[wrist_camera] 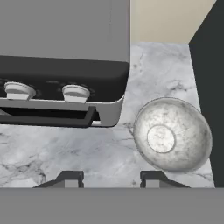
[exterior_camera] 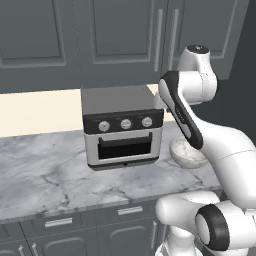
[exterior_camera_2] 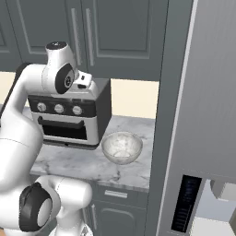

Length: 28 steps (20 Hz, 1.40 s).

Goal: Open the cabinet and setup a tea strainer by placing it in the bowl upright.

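Hovering above the marbled table (wrist_camera: 65,153), the gripper (wrist_camera: 111,177) looks down with its 2 fingers (wrist_camera: 70,177) set apart and nothing between them, so the hand is empty. The bowl (wrist_camera: 173,133) sits upright on the table just to the right of the toaster oven (exterior_camera_2: 69,115), close beside the tall grey fridge side (exterior_camera_2: 168,115), and it is empty; no tea strainer can be seen anywhere. The cabinet (exterior_camera: 125,30) overhead has its doors closed, with the long silver bar handles (exterior_camera: 159,40) in front of the arm, so the opening step appears not yet done. Risks from here are mostly about clearance: the wrist is just above the toaster oven top, and a careless swing up toward the handle could knock the oven or clip the cabinet's lower edge. Pulling the door could also go badly if the fingers catch the handle off-centre and slip, or if the door swings into the arm's own elbow, which stands close in front of it. Later, lowering a strainer into the bowl could tip or push the bowl, since it sits tight between oven and fridge with little room for the hand. No brand, label or readable writing shows; the oven's 3 knobs (exterior_camera: 125,123) carry only faint, illegible marks.
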{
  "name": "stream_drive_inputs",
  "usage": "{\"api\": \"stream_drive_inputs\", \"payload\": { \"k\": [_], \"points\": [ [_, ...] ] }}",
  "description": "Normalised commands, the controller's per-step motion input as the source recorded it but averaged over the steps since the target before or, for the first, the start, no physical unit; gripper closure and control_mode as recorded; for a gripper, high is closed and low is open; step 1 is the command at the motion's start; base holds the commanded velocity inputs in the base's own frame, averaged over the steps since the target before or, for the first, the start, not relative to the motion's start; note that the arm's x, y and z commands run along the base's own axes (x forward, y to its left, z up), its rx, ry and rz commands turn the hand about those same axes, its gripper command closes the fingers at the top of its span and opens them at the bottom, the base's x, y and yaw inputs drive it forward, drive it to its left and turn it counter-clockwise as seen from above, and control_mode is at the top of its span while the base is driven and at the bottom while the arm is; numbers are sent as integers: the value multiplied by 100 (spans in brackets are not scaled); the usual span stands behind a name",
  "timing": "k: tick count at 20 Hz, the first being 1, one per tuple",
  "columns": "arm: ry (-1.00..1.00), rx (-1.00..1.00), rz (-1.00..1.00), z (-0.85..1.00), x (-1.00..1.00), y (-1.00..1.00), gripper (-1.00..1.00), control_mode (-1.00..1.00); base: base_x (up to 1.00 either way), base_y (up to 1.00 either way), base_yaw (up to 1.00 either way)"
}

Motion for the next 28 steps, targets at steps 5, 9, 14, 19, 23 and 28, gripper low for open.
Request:
{"api": "stream_drive_inputs", "payload": {
  "k": [5,9,14,19,23,28],
  "points": [
    [1,0,0,0,0,0,-100,-100,0,0,0],
    [-2,0,-2,3,6,0,-100,-100,0,0,0],
    [-28,10,-21,54,15,-24,-100,-100,0,0,0],
    [-35,3,-10,59,13,-29,-100,-100,0,0,0],
    [-37,-5,1,61,27,-21,-100,-100,0,0,0],
    [-16,-6,8,77,20,-2,-100,-100,0,0,0]
  ]
}}
